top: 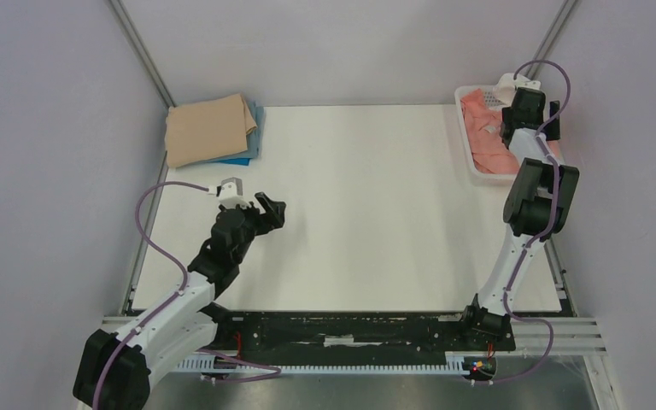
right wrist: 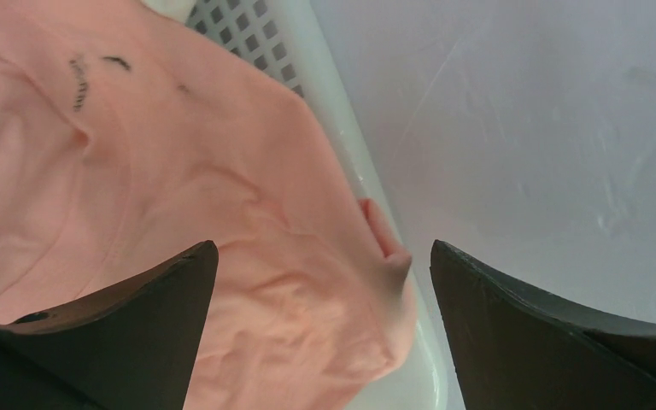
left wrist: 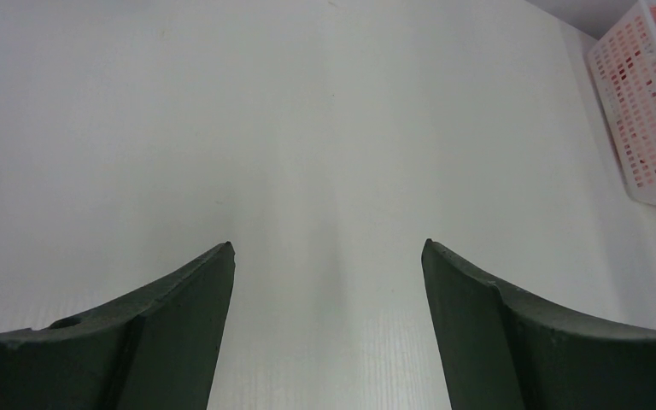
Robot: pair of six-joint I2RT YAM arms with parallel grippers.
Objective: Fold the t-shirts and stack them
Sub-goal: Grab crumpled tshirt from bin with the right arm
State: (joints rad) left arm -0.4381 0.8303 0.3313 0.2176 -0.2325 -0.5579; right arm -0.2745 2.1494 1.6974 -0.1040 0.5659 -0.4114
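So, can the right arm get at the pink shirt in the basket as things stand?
Likely yes: the right gripper hangs open just above the pink shirt, nothing covering it, though the basket rim sits under its gap too.

Robotics laboratory test cell: a bare white table (top: 367,213) stands boxed in by plain pale wall panels (top: 43,128) and slanting aluminium struts (top: 141,51). Two white-and-black machines, the left arm (top: 184,295) and the right arm (top: 512,256), are bolted to a slotted aluminium rail (top: 564,329) at the near edge, trailing purple cables (top: 138,218).
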